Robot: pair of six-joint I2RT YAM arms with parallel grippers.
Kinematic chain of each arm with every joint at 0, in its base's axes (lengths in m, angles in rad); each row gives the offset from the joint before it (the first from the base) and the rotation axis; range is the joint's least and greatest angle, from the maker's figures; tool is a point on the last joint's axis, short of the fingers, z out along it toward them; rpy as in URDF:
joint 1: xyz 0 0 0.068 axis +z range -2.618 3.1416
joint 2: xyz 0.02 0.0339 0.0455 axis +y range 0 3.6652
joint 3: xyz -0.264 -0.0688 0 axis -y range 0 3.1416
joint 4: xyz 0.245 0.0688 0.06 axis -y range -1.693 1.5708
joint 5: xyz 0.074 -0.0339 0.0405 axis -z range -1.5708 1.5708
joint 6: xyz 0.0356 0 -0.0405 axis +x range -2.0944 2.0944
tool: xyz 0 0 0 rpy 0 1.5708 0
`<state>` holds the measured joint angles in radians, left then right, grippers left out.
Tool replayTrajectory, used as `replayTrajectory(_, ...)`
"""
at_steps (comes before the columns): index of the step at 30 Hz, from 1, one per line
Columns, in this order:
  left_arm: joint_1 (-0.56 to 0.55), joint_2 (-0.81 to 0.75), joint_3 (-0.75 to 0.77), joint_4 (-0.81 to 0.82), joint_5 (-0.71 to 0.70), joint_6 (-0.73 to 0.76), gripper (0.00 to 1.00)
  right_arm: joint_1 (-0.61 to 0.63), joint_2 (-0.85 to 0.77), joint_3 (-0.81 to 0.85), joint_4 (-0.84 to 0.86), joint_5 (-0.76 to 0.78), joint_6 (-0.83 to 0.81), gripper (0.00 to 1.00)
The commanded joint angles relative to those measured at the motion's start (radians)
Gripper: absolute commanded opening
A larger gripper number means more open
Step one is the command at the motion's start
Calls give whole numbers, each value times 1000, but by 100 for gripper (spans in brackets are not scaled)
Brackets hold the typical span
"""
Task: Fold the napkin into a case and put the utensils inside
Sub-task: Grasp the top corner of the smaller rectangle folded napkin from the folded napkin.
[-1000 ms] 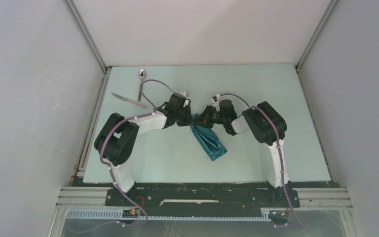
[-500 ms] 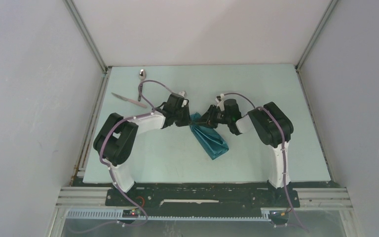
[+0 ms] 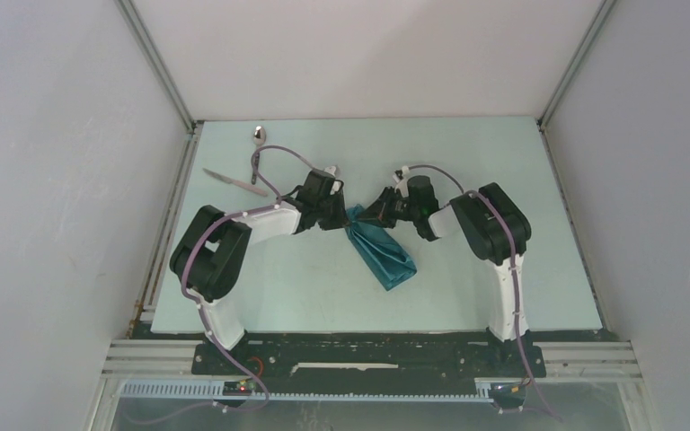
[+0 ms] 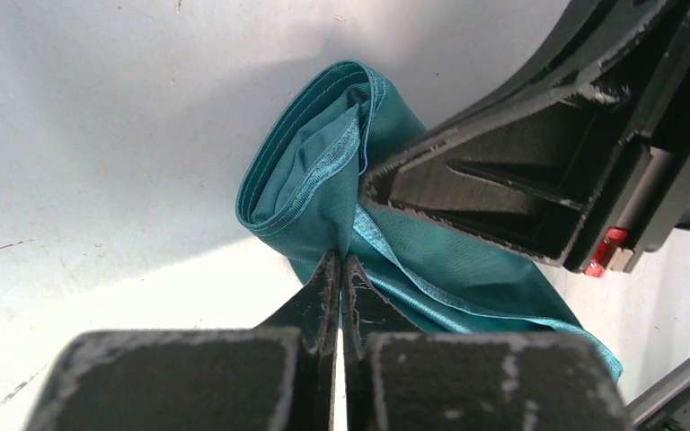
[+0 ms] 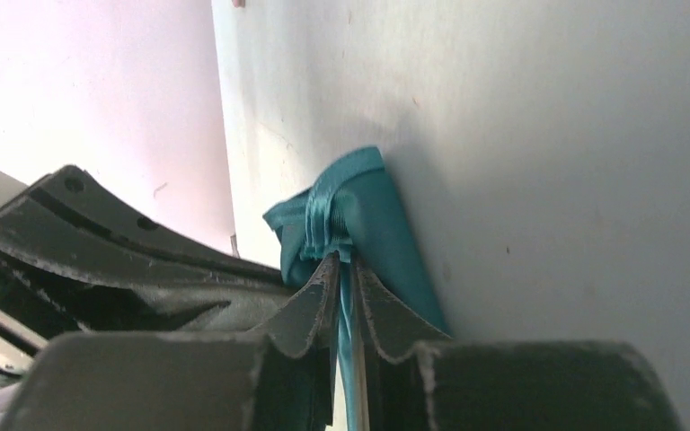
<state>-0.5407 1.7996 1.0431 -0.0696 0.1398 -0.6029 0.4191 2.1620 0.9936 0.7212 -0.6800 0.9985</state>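
Observation:
The teal napkin (image 3: 382,253) lies folded into a narrow strip on the table, running from mid-table toward the near right. My left gripper (image 3: 345,215) is shut on its far end from the left; the cloth (image 4: 323,189) bunches just past its fingertips. My right gripper (image 3: 370,214) is shut on the same far end from the right, with cloth edges (image 5: 346,211) pinched between its fingers. The two grippers nearly touch. The spoon (image 3: 258,144) and the knife (image 3: 234,182) lie at the far left of the table, apart from both grippers.
The pale green table (image 3: 467,296) has walls on the left, back and right. The left arm's purple cable (image 3: 274,157) loops over the utensils' area. The right gripper's body (image 4: 539,171) fills the right of the left wrist view.
The right arm has drawn its wrist slightly back and up, and the napkin's far end has spread a little wider. The left arm has barely moved.

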Motion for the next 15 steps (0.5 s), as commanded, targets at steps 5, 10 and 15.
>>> replayTrajectory(5, 4, -34, 33, -2, 20, 1, 0, 46, 89, 142, -27, 18, 1, 19)
replayTrajectory(10, 6, -14, 55, -16, 24, -9, 0, 94, 115, 176, -8, 42, 22, 24)
replayTrajectory(15, 14, -5, 73, -67, -2, -13, 2, 50, 11, 112, -89, 22, -38, 31)
